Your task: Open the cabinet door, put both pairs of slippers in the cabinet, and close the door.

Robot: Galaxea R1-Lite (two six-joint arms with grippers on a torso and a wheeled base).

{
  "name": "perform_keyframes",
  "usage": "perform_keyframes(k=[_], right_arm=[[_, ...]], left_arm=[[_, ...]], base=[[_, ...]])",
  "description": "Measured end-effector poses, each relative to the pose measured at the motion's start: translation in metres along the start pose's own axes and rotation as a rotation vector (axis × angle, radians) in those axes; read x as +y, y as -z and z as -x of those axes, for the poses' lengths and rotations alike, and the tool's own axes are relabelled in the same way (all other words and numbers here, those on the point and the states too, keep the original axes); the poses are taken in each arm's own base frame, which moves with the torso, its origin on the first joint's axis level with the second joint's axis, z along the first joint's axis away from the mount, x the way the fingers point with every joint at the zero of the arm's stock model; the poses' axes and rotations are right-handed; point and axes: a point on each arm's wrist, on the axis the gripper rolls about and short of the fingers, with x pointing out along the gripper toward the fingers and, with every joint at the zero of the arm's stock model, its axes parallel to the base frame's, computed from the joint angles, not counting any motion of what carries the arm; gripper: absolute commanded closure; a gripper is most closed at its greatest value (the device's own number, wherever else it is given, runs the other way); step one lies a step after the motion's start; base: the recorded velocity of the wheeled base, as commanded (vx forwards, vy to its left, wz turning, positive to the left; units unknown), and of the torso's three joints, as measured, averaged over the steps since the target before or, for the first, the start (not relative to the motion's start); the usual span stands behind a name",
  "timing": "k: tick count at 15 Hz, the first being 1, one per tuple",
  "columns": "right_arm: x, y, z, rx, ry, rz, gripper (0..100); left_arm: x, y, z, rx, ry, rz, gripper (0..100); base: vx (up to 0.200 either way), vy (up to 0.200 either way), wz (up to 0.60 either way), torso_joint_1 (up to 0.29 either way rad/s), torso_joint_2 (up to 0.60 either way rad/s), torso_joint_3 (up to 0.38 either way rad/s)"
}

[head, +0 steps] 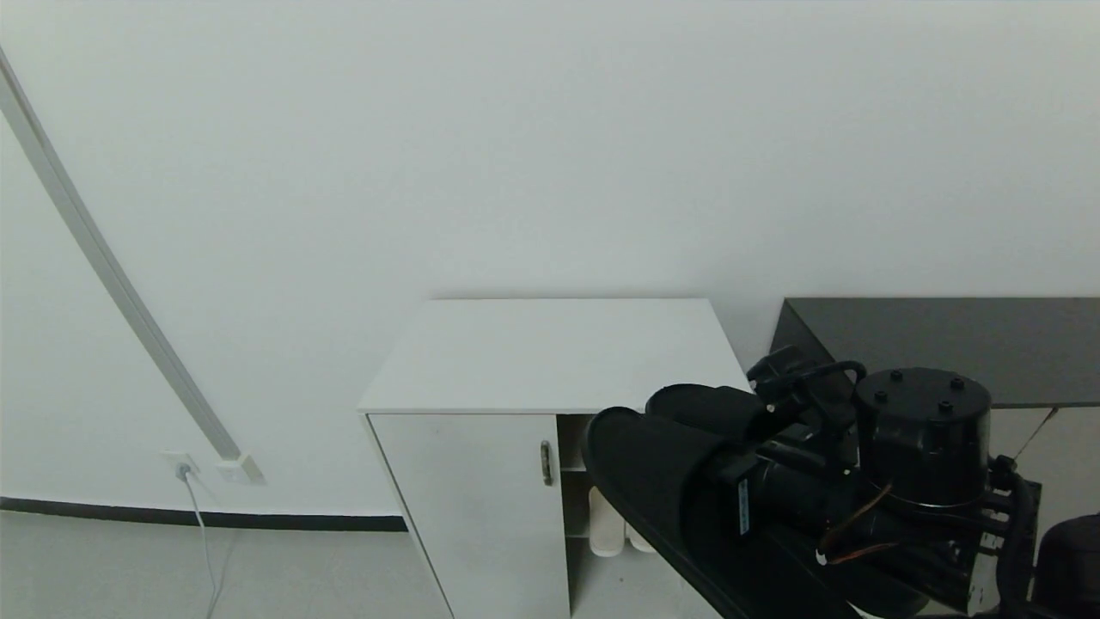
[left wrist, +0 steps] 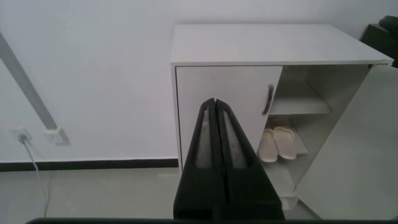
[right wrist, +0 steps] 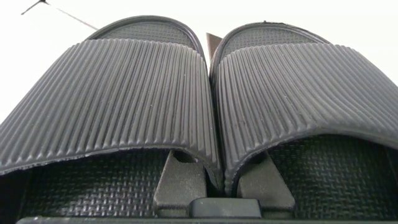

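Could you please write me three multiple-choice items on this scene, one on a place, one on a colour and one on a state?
1. Where is the white pair of slippers? A on the floor; B on a shelf inside the cabinet; C on top of the cabinet.
2. What colour is the pair in the right end effector? A black; B white; C red.
3. How do the cabinet doors stand? A both shut; B both open; C one open, one shut.
Answers: 1 B, they lie on a shelf in the open compartment; 2 A, the ribbed black slippers are clamped there; 3 C, the handled door is shut beside the open compartment.
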Motion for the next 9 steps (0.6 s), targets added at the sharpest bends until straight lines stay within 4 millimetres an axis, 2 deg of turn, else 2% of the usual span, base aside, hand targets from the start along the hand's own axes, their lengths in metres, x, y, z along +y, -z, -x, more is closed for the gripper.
perform_keyframes(k=[3,9], right_arm=[[-0.0009,0.0023,0.0006,-0.010,0.000,0.007,100],[-0.0013,0.0071,-0.0021,-0.025,-0.002,0.025,100]], left_arm=[[0.0000,0.0000,0.0000,0.000,0.000,-0.001,100],[0.0000,0.0002,-0.0001,0.001,0.000,-0.001,100]], base=[[0.000,0.000,0.00,-0.015,0.02,0.019],[0.000,0.000,0.00,-0.142,0.33,0.173]])
